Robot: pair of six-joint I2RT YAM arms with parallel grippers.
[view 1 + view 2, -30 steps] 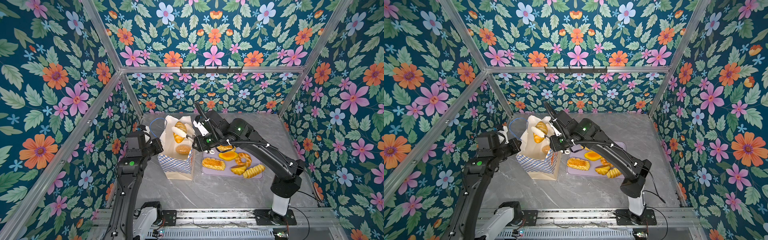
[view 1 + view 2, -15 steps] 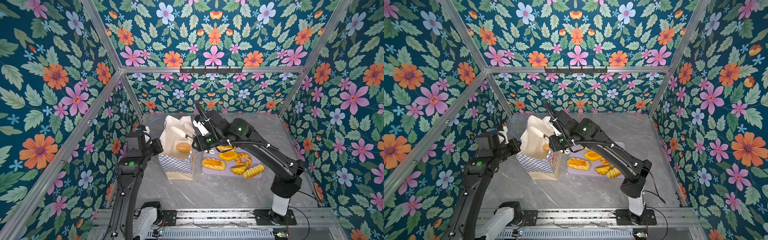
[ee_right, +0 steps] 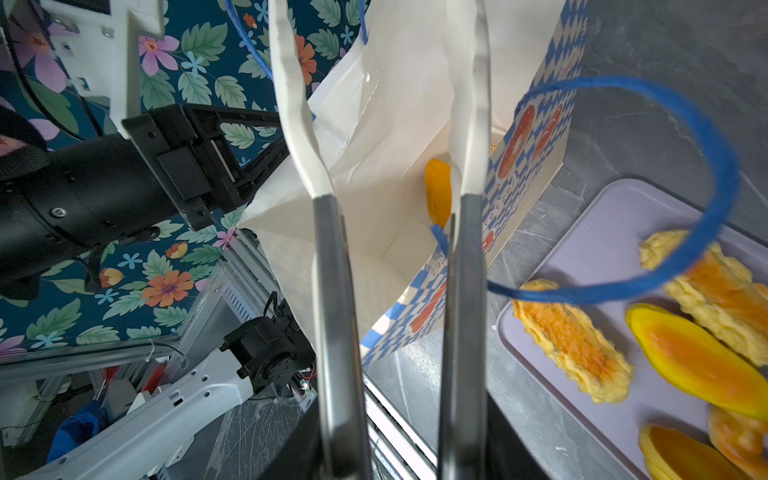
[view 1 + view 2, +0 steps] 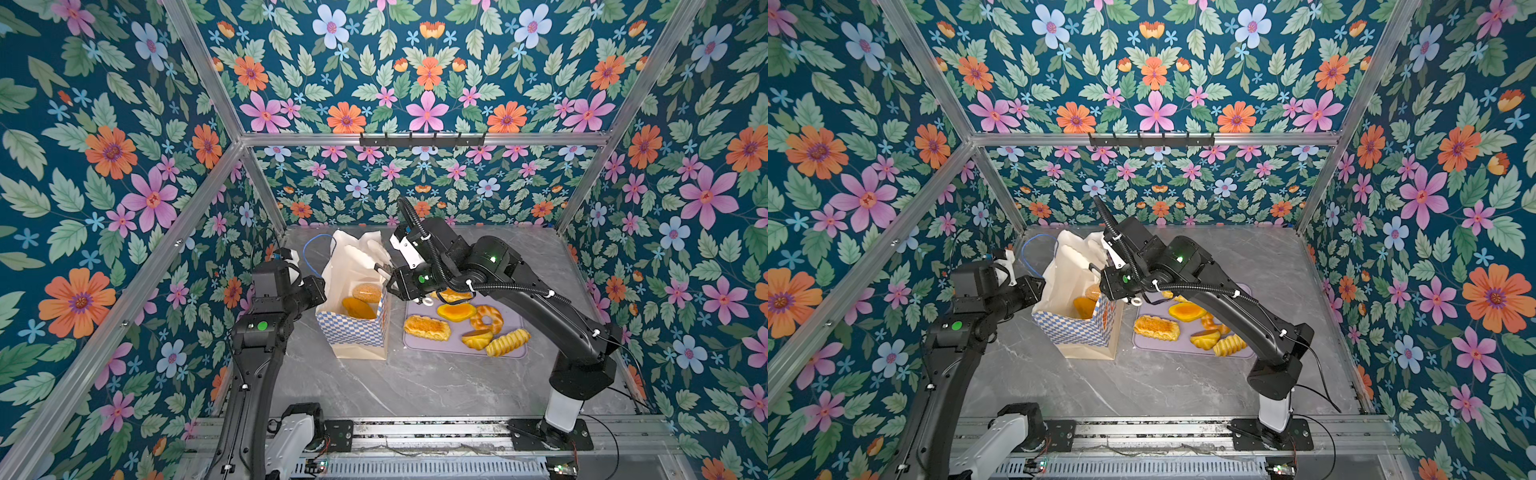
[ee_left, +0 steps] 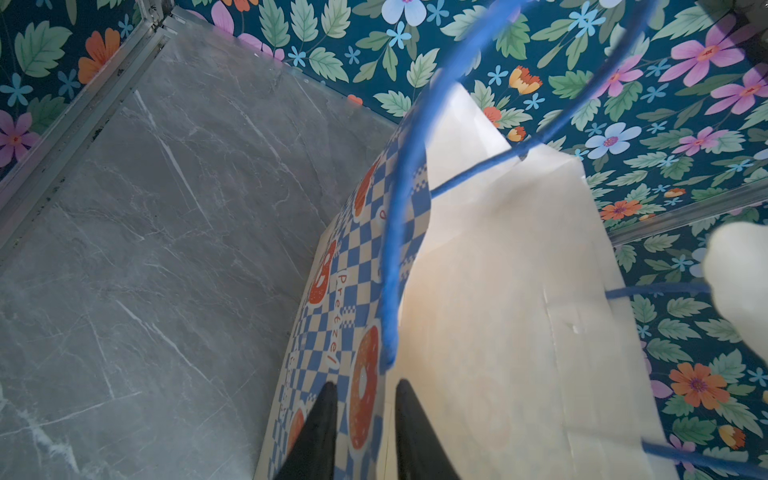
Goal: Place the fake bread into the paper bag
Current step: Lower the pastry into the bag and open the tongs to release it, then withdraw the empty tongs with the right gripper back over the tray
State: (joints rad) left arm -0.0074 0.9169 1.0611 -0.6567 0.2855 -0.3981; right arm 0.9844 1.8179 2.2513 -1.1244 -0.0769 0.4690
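Dropped bread (image 4: 358,307) now lies in bag (image 4: 353,332) — below right hand (image 4: 382,274) (jaws apart).

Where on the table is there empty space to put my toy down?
Bare grey table runs in front of the paper bag and lilac tray, up to the metal rail; also the back right corner behind the tray. Crowded: the tray, full of fake bread.
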